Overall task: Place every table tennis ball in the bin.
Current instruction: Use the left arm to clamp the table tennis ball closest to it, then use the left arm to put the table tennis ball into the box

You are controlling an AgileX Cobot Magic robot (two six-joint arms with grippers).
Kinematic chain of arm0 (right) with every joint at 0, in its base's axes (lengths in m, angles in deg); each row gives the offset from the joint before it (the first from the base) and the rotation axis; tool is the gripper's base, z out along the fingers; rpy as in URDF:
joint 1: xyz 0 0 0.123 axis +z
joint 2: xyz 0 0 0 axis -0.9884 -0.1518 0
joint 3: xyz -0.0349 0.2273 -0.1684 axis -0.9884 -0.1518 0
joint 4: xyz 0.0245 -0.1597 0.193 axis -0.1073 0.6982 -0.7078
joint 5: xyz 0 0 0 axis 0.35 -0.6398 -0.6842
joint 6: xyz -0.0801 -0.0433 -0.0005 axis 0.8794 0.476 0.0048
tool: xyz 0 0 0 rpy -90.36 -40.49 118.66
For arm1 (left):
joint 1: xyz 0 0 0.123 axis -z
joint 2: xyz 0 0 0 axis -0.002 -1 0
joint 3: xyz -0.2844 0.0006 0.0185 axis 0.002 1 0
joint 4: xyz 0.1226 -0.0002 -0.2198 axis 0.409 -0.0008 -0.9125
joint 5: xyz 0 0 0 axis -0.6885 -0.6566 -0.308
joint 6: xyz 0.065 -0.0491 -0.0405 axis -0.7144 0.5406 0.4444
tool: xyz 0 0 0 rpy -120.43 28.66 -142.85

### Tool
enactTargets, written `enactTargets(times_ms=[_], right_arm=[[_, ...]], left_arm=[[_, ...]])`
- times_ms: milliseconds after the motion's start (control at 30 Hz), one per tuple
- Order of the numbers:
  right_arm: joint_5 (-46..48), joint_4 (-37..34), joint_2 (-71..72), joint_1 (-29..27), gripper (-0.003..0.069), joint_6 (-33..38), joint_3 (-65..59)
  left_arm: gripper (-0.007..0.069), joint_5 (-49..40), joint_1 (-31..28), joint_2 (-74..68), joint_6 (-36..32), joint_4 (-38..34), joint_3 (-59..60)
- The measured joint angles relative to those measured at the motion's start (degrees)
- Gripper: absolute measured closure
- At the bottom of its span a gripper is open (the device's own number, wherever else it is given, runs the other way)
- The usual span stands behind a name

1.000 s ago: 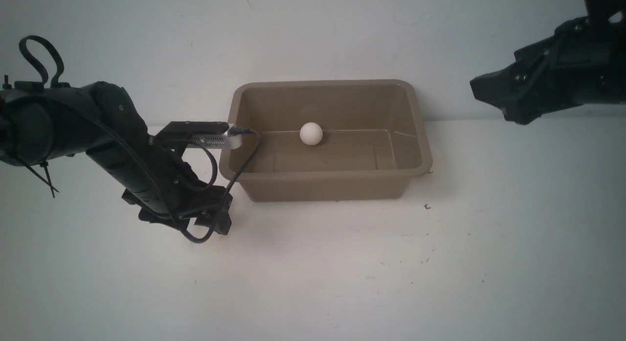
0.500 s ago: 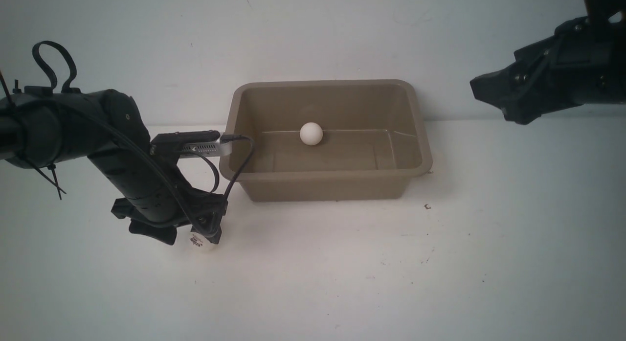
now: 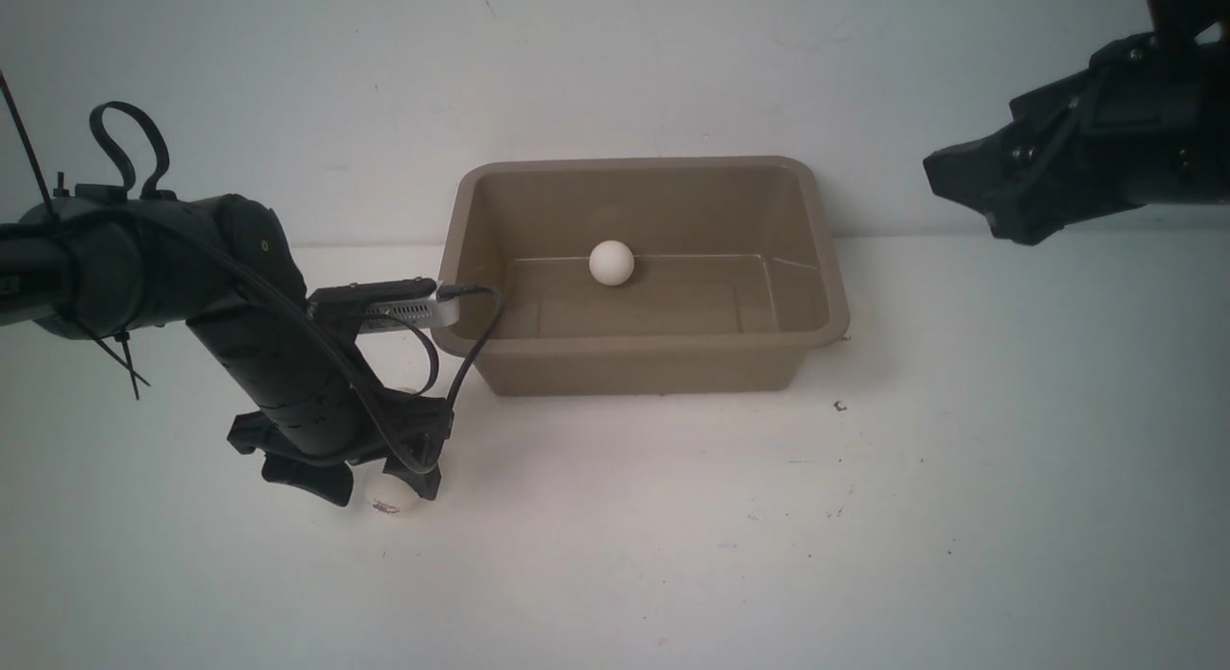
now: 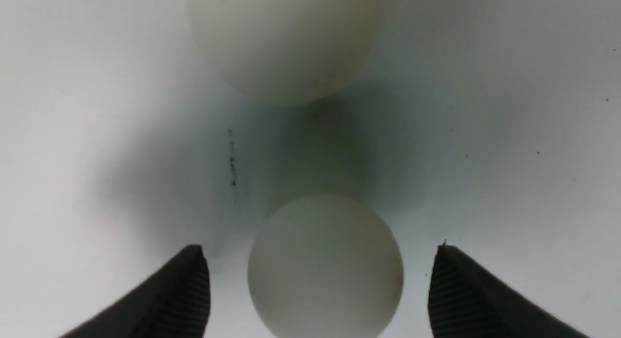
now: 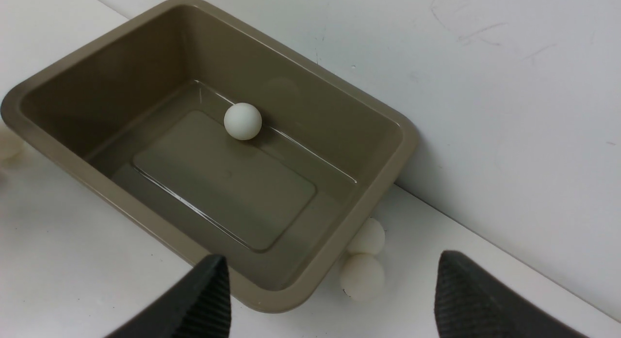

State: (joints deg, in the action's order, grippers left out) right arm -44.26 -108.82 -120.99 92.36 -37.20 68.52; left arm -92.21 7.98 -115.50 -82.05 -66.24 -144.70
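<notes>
**Left tool astride a ball on the table, not yet closed**

The target ball point(image 4: 325, 267) lay on the table point(image 3: 769, 555), outside the bin point(image 3: 634, 367) and off its left front corner. It sat directly between the fingers point(image 4: 187, 292) of the left tool point(image 3: 382, 485). Those fingers stood apart, with a gap to the ball on each side, so nothing was gripped. A sphere sets no grasp axis. A second ball point(image 4: 286, 37) lay just beyond it, not touching.

The left arm was much the nearer. The right tool point(image 5: 331, 258) hung high at the right, fingers apart and empty. One ball point(image 3: 611, 262) rested inside the bin.

Compared with one second earlier, the left tool had come down and away from the bin's rim, and the target ball, hidden then, showed between its fingers. The right tool and the binned ball were unchanged.
</notes>
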Motion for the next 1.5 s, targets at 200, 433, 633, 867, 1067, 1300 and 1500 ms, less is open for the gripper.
enactTargets(times_ms=[200, 433, 633, 867, 1067, 1300, 1500], right_arm=[[0.00, -0.14, 0.00, 0.00, 0.0146, 0.30, 0.00], [-0.11, -0.16, 0.00, 0.00, 0.0146, 0.43, 0.00], [-0.52, -0.16, 0.00, 0.00, 0.0146, 0.49, 0.00], [-1.15, -0.16, 0.00, 0.00, 0.0146, 0.49, 0.00], [-1.15, -0.16, 0.00, 0.00, 0.0146, 0.49, 0.00], [-1.15, -0.16, 0.00, 0.00, 0.0146, 0.49, 0.00], [-1.15, -0.16, 0.00, 0.00, 0.0146, 0.49, 0.00]], left_arm=[[0.0157, -1.12, 0.00, -1.58, -0.01, -1.23, -0.06], [0.0275, -1.12, 0.00, -1.69, -0.24, -1.62, -0.12], [0.0274, -1.06, 0.00, -1.26, -5.27, -5.25, -0.12], [0.0274, -0.51, 0.02, 6.66, -13.33, -11.88, -0.64], [0.0274, 2.27, 0.02, 11.99, -20.79, -15.28, -5.40], [0.0274, 9.25, 0.02, 7.31, -34.91, -24.33, -12.18], [0.0240, 11.13, 0.02, -0.31, -46.99, -29.90, -15.40]])
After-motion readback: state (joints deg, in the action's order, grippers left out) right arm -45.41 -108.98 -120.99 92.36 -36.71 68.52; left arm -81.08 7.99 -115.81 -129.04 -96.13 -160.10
